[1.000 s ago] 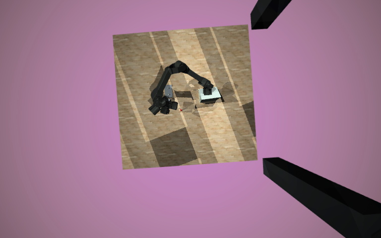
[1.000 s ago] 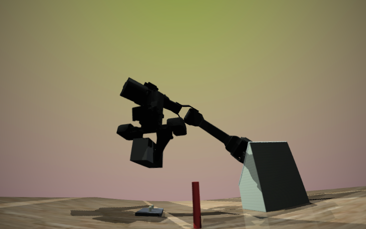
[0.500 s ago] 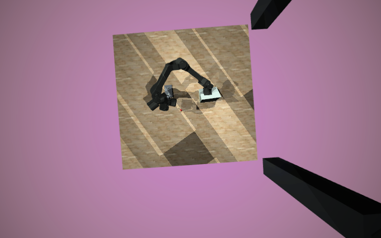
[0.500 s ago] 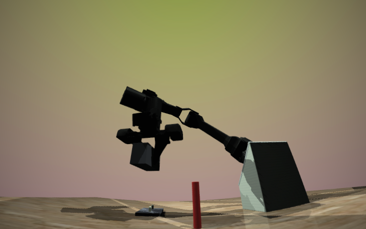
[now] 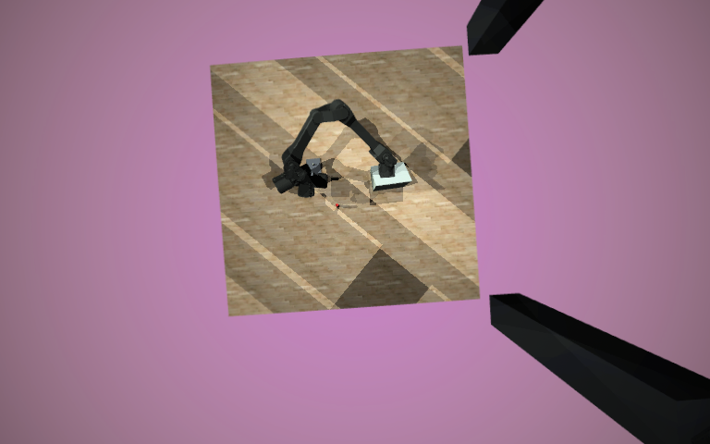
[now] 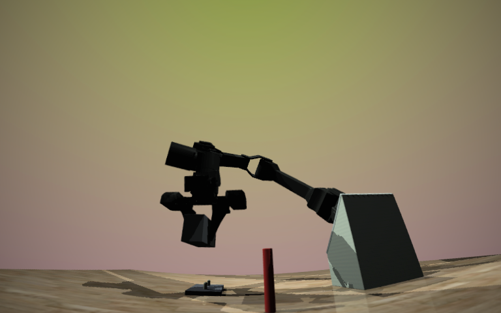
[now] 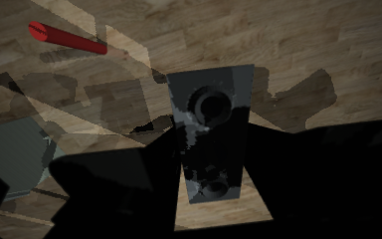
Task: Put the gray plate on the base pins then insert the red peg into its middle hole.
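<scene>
My gripper (image 6: 201, 231) (image 7: 203, 123) is shut on the gray plate (image 6: 194, 229) (image 7: 241, 89), a thick block held high above the table. Round openings show in its face in the wrist view; part of it is in shadow. The dark gray base (image 5: 313, 163) (image 6: 197, 291) lies on the table below, its two short pins upright in the exterior view. It is not seen in the wrist view. In the top view the arm hides the plate. The red peg (image 5: 336, 205) (image 6: 269, 280) (image 7: 72, 41) stands upright on the table, apart from the base and gripper.
A pale gray-green pedestal (image 5: 391, 178) (image 6: 385, 239) (image 7: 20, 156) stands at the arm's foot. The square wooden table (image 5: 293, 251) (image 6: 55, 291) carries everything, with shadows across it. Large dark beams (image 5: 581, 355) reach in at the right of the top view.
</scene>
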`<state>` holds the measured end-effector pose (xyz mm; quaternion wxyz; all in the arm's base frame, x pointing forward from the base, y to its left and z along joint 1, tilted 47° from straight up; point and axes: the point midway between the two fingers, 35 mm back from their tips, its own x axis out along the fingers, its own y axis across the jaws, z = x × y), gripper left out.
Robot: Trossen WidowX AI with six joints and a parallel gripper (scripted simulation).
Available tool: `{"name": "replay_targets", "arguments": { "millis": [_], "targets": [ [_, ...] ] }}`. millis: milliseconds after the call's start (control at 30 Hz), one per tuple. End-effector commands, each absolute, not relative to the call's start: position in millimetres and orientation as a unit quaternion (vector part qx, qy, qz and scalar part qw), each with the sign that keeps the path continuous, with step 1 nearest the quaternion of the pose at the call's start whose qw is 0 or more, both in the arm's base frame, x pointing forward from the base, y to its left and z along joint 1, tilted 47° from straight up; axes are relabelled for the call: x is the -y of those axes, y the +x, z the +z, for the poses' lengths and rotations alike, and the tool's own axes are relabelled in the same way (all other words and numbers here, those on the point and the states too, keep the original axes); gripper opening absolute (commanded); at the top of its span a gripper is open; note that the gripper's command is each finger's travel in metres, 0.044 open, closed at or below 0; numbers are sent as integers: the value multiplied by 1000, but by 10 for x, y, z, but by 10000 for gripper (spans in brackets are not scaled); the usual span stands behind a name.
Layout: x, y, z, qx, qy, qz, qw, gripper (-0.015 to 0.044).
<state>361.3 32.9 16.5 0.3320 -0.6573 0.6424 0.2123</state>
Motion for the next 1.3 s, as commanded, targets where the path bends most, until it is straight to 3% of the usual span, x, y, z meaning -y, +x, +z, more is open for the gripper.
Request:
{"name": "replay_targets", "arguments": {
  "millis": [0, 767, 1267],
  "targets": [
    [-214, 3618, 225, -638, -664, 218, 324, 0],
    [494, 3559, 432, -625, -687, 255, 269, 0],
    [516, 3555, 438, -625, -688, 255, 268, 0]
  ]
}}
